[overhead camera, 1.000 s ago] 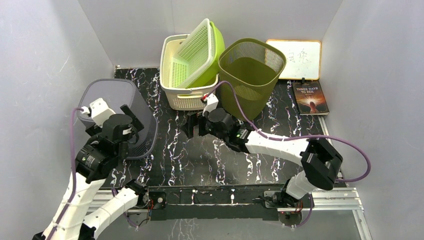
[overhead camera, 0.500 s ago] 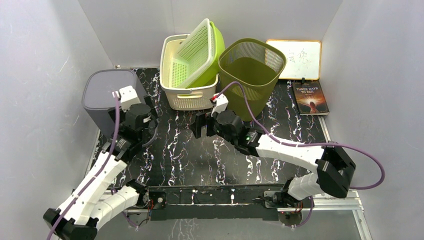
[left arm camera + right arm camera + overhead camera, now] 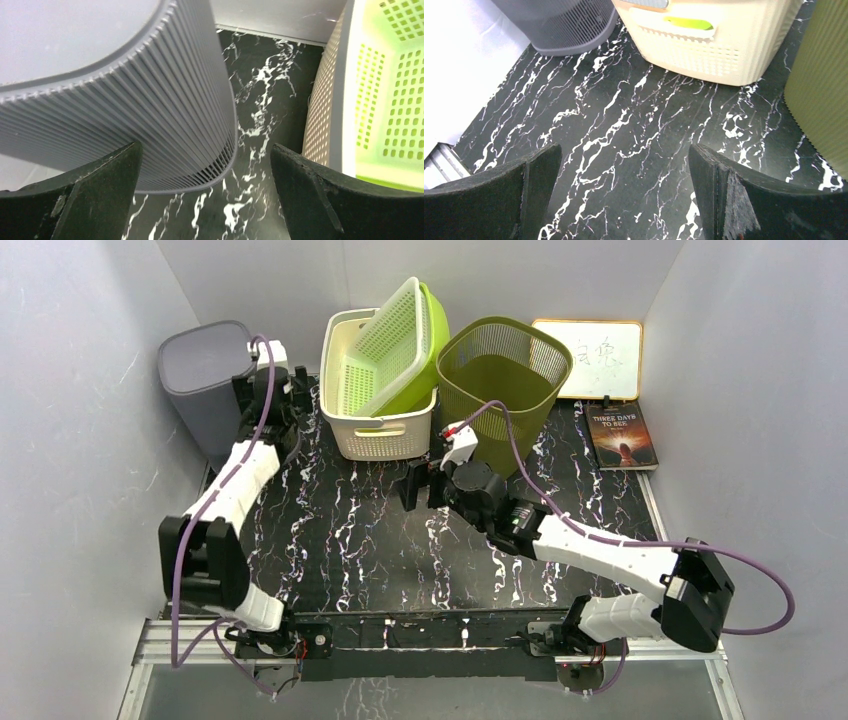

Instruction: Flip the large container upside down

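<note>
The large grey ribbed container stands upside down in the back left corner, closed base up and rim on the black marble table. It also shows in the left wrist view and the right wrist view. My left gripper is open and empty above the gap between the container and the cream basket, holding nothing. My right gripper is open and empty over the middle of the table.
A cream basket holding a light green basket stands at the back centre. An olive green mesh bin stands to its right. A whiteboard and a book lie at the back right. Grey walls enclose the table.
My left arm pushed the grey container, already base-up, into the back left corner. My right gripper drifted slightly right.
</note>
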`<action>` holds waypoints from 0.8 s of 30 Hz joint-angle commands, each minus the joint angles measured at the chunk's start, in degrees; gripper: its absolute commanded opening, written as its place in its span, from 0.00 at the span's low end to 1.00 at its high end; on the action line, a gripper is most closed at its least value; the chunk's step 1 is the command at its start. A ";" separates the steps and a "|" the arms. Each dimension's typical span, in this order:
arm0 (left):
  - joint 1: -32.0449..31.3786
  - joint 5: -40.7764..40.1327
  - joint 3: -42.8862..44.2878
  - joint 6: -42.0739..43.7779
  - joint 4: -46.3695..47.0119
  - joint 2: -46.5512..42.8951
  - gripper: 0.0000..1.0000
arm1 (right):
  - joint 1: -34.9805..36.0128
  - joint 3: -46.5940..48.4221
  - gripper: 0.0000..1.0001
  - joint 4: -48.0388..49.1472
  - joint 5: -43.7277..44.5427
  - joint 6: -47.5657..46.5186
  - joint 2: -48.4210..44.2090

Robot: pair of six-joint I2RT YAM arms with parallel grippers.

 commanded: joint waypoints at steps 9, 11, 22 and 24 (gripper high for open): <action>1.05 24.23 10.12 3.29 -0.31 2.33 0.98 | -0.90 0.04 0.98 1.50 4.11 -2.45 -1.26; 1.04 25.67 11.76 3.66 -4.89 1.56 0.98 | -0.91 0.88 0.98 0.73 4.02 -3.72 -0.89; 0.71 35.38 7.45 -9.55 -19.13 -18.19 0.98 | -2.86 26.31 0.98 -17.22 9.34 -16.35 3.16; 0.69 37.38 7.62 -10.07 -23.44 -19.00 0.98 | -5.32 33.06 0.97 -22.44 10.86 -17.34 6.23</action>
